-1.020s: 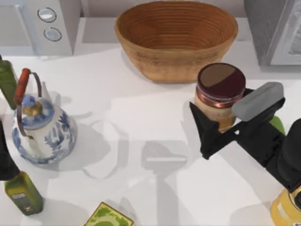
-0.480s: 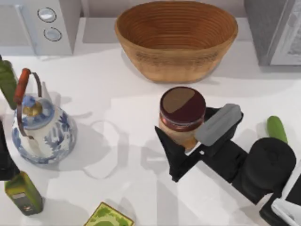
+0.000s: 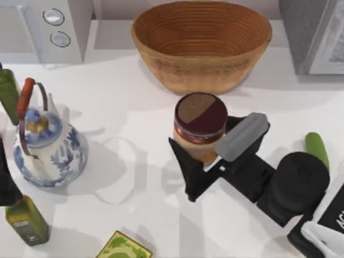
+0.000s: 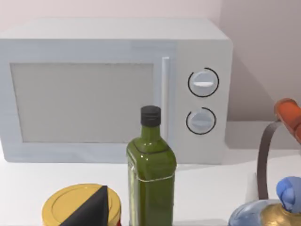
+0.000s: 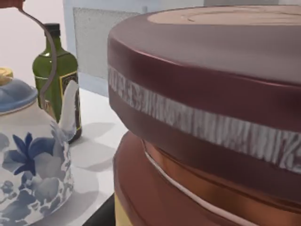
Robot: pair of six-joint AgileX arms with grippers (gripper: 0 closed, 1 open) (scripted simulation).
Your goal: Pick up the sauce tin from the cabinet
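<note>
Since the earlier frame, right gripper point(image 3: 207, 153) has carried the small maroon-topped sauce tin point(image 3: 200, 124) leftward; fingers clamp it above the white table point(image 3: 134, 118), near the wicker basket point(image 3: 201, 43).

Bright, even light; soft grey shadows on the white table point(image 3: 134, 107); no glare.
</note>
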